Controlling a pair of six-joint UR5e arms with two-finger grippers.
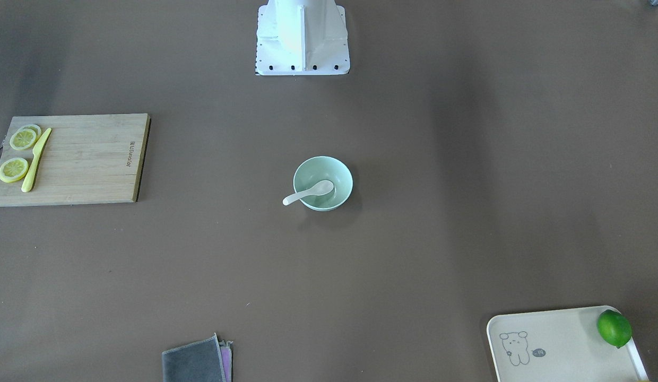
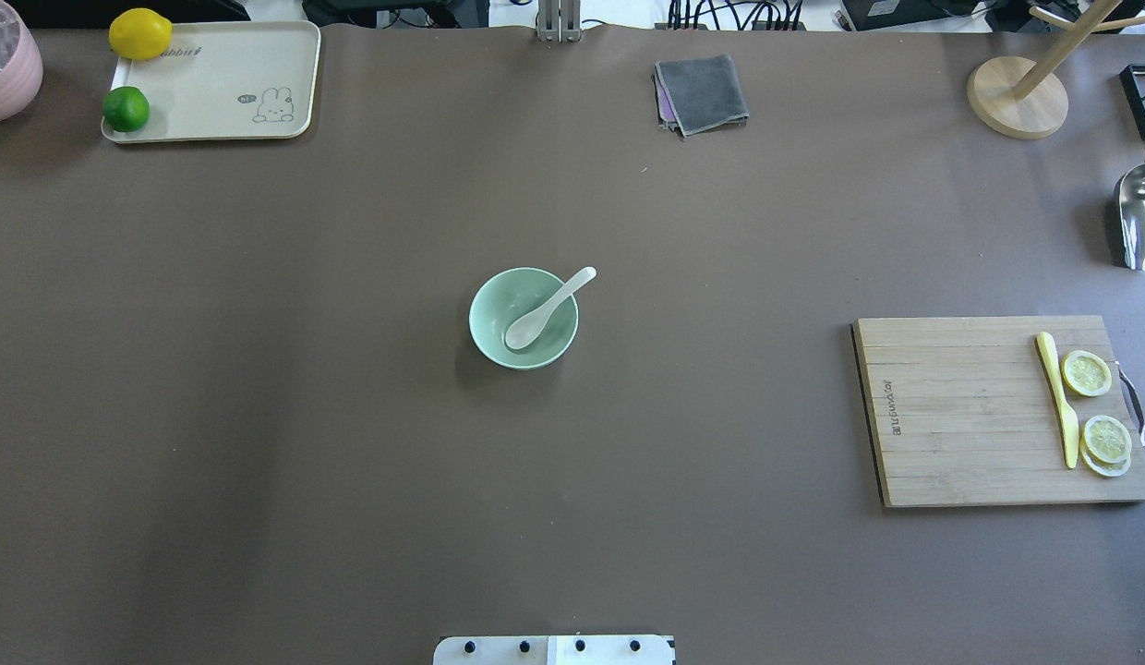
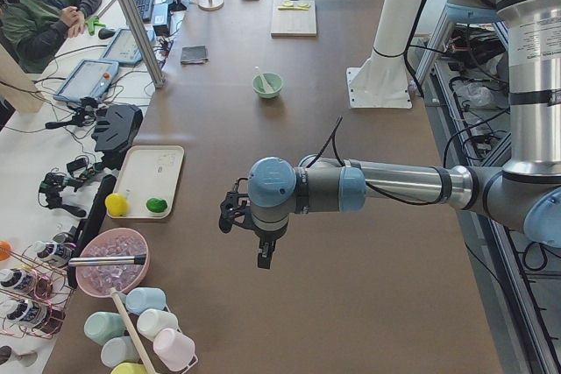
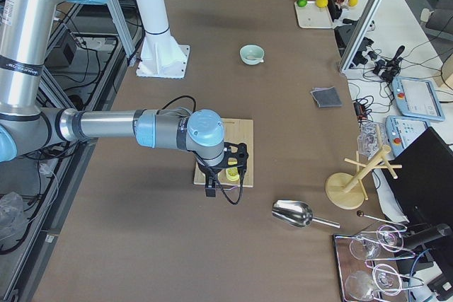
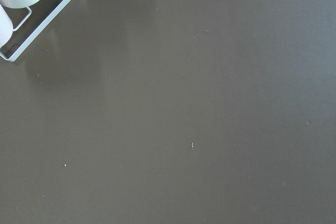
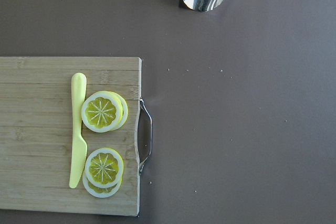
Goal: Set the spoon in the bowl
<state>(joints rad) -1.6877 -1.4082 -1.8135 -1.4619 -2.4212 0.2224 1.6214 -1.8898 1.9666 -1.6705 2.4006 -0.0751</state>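
Spoon (image 2: pixel 547 309) scoop sits in bowl (image 2: pixel 495 305), handle propped on the rim at 2 o'clock; I call it done. Left fingers (image 3: pixel 263 256), right fingers (image 4: pixel 209 187): I cannot tell whether wide or narrow.

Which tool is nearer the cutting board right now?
Right. The right tool hangs just over the handle end of the cutting board. The left tool hangs over bare table at the opposite end, far from the board.
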